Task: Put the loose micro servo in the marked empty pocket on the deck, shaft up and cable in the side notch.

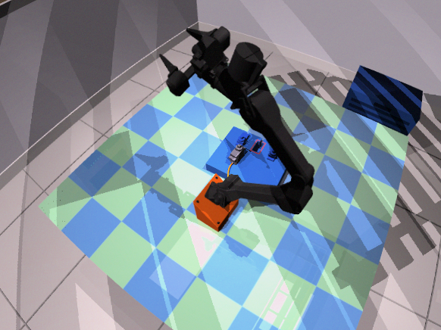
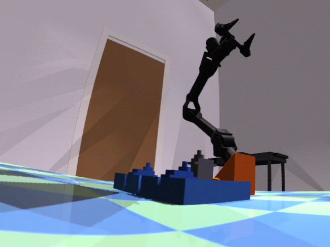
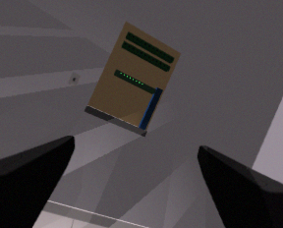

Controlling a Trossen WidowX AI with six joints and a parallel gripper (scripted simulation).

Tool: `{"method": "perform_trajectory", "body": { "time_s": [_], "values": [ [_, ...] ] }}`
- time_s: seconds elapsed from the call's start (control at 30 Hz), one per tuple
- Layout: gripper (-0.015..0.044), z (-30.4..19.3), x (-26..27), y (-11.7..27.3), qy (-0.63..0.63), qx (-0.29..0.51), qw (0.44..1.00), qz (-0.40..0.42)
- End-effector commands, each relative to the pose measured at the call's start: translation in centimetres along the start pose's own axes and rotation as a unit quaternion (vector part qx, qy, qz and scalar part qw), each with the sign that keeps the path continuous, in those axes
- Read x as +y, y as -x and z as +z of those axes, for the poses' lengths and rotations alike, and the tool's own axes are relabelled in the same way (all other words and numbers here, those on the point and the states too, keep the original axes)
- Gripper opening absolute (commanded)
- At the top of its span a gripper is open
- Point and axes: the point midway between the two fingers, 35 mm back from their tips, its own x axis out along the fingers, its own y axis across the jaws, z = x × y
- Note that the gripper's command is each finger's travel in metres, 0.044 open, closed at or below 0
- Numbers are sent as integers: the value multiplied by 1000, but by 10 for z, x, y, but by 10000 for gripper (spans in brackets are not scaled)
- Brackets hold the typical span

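Gleaming checkered mat (image 1: 125, 257) (image 2: 181, 218) — grey walls (image 1: 151, 23) (image 2: 263, 82) (image 3: 221, 88).

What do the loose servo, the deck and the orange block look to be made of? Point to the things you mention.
Loose servo (image 1: 237, 154) (image 2: 205, 168): probably matte plastic; even grey, no metallic glint.
Deck (image 1: 223, 159) (image 2: 218, 191): likely smooth plastic; uniform blue, crisp edges.
Orange block (image 1: 211, 216) (image 2: 245, 171): painted metal or plastic, unclear; flat colour, dark holes or screws.

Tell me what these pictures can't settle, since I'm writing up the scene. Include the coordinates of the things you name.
- Underside of the grey micro servo (image 1: 237, 154) (image 2: 205, 168): hidden by its own body in top and exterior.
- Depth of the red-outlined pocket (image 1: 258, 146): too small in top.
- Far end of the orange cable (image 1: 229, 169) (image 2: 216, 178): behind the black arm in top.
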Motion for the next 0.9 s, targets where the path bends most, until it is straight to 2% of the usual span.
{"method": "perform_trajectory", "body": {
  "time_s": [0.0,0.43,0.87],
  "values": [
    [440,-38,-10,-11,41,63,997,-9],
    [440,-137,-34,-20,147,228,963,2],
    [440,-230,-48,-3,237,374,893,73]
  ]
}}
